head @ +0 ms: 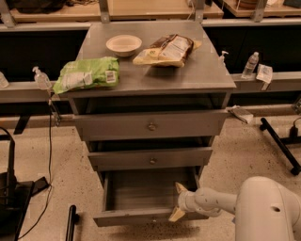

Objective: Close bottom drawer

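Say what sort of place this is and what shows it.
Probably a robotics lab or workshop: workbenches behind a grey cabinet, floor cables, and a robot's gripper at the front of the open bottom drawer.

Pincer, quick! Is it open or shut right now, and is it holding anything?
Pincer: open, gripping nothing, at the right end of the pulled-out bottom drawer.
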Controlling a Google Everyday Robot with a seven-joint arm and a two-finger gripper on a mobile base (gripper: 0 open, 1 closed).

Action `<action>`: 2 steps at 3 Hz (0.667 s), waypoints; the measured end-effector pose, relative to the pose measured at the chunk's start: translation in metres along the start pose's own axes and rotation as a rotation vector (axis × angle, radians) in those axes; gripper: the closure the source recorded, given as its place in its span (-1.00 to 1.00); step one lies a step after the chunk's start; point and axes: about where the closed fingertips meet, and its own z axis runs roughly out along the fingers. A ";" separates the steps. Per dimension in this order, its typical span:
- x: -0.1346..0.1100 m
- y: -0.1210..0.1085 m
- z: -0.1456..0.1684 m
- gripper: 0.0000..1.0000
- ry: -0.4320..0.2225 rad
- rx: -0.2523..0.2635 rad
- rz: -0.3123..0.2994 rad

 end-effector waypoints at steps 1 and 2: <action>0.002 -0.022 0.006 -1.00 -0.016 0.034 0.029; -0.001 -0.031 0.006 -1.00 -0.030 0.044 0.033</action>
